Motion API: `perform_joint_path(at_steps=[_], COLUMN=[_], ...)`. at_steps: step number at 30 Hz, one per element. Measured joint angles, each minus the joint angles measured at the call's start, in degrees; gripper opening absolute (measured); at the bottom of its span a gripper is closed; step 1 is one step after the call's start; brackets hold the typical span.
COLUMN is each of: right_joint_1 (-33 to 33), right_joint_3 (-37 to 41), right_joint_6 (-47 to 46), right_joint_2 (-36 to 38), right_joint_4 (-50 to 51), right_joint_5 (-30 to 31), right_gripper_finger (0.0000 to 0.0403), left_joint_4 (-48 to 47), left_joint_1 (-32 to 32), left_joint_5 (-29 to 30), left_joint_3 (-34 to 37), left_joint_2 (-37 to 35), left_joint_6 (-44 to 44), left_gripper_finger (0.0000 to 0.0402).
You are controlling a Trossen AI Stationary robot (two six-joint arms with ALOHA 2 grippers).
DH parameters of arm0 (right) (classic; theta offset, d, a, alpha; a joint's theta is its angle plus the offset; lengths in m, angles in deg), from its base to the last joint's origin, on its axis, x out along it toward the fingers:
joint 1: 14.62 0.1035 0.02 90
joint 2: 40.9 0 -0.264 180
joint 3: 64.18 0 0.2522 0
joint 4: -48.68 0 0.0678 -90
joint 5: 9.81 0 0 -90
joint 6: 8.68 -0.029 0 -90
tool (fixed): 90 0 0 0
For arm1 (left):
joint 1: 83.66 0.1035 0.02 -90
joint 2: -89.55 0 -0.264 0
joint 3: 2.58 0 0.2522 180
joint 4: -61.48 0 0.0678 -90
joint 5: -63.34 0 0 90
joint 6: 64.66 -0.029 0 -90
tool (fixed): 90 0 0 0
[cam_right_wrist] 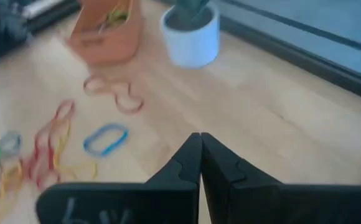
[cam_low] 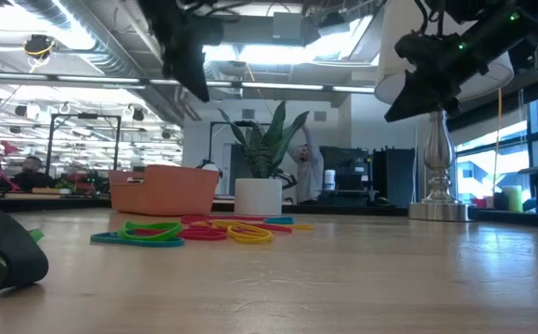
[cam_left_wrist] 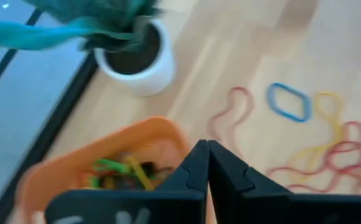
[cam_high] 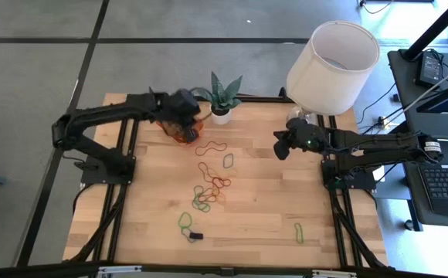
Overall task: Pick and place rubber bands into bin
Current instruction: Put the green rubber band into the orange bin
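Presently the left gripper (cam_left_wrist: 206, 163), clenched empty above the bin (cam_left_wrist: 75, 168) near the table's (cam_high: 270, 224) far edge, risks nudging it aside on descent toward the rubber bands (cam_high: 211, 188), the right gripper (cam_right_wrist: 200, 163) likewise clenched empty.

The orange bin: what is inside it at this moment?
Inside the bin lie several rubber bands, green, yellow and dark. The left gripper, jaws shut, covers part of the bin.

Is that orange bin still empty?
No, the left wrist view shows green, yellow and dark rubber bands already lying inside the bin.
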Motion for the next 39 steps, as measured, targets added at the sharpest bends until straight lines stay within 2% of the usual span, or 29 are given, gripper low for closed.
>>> perform_joint_path(at_steps=[7,13,19,22,26,32,39], right_joint_1=[0.0,0.0,0.7,2.7,6.2,13.1,23.6], right_joint_3=[0.0,0.0,0.0,0.0,-0.1,-3.5,-8.8], right_joint_6=[10.9,6.7,3.3,1.2,-5.0,-20.0,-40.0], right_joint_2=[0.0,0.0,0.0,0.0,0.0,-1.4,-8.6], right_joint_4=[3.4,3.0,3.3,3.4,4.8,19.2,32.6], right_joint_5=[-3.3,-3.3,-8.7,-8.9,-6.8,-5.2,-6.2], right_gripper_finger=[0.0012,0.0012,0.0004,0.0003,0.0002,0.0001,0.0], left_joint_4=[0.0,0.2,0.9,2.7,7.9,9.9,11.0], left_joint_1=[-13.5,-21.2,-24.7,-24.5,-23.4,-21.0,-14.8], left_joint_5=[8.0,9.5,9.3,8.1,3.2,-0.2,-4.2], left_joint_3=[0.2,3.1,7.8,10.5,14.3,18.6,22.1], left_joint_2=[0.5,0.5,0.5,0.4,-0.2,-3.1,-10.5], left_joint_6=[15.6,23.7,24.5,22.4,17.1,8.9,-0.7], left_gripper_finger=[0.0001,0.0002,0.0002,0.0001,0.0002,0.0002,0.0002])
